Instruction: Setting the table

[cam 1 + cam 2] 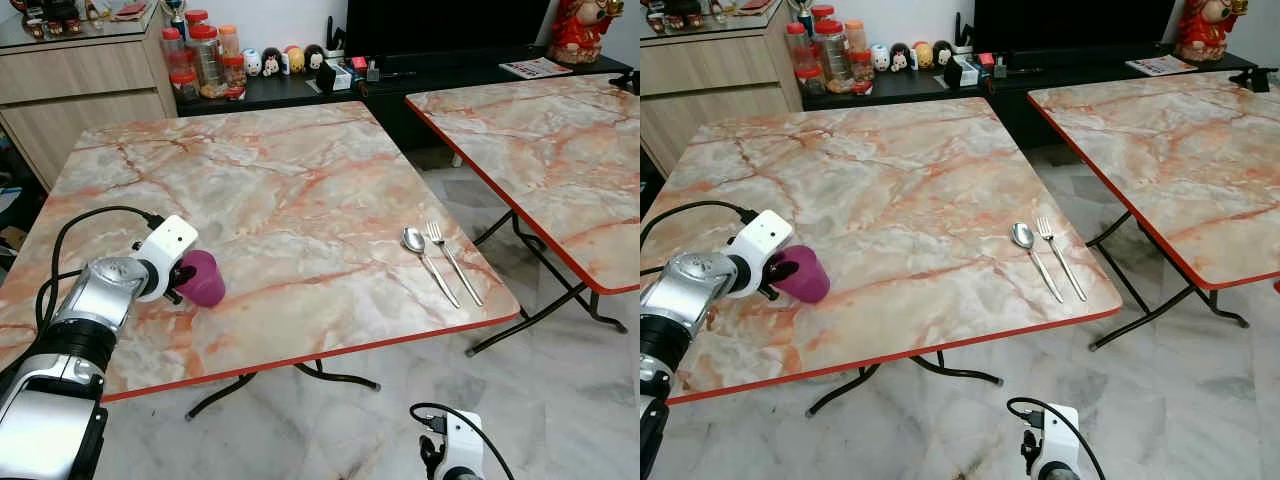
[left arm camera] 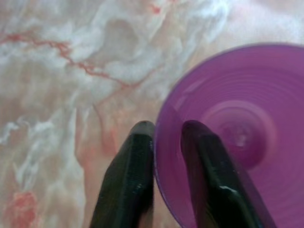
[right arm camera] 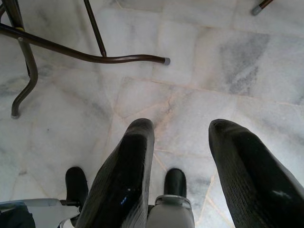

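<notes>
A spoon [image 1: 413, 240] and fork [image 1: 436, 234] are laid near the tabletop's [image 1: 280, 180] right front corner; a purple cup [image 1: 203, 279], pinched at its rim by the left hand [image 2: 166, 130], is not yet placed.

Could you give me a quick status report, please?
Left tool shut on cup rim over table. Right tool open, idle. Spoon, fork already laid.
</notes>
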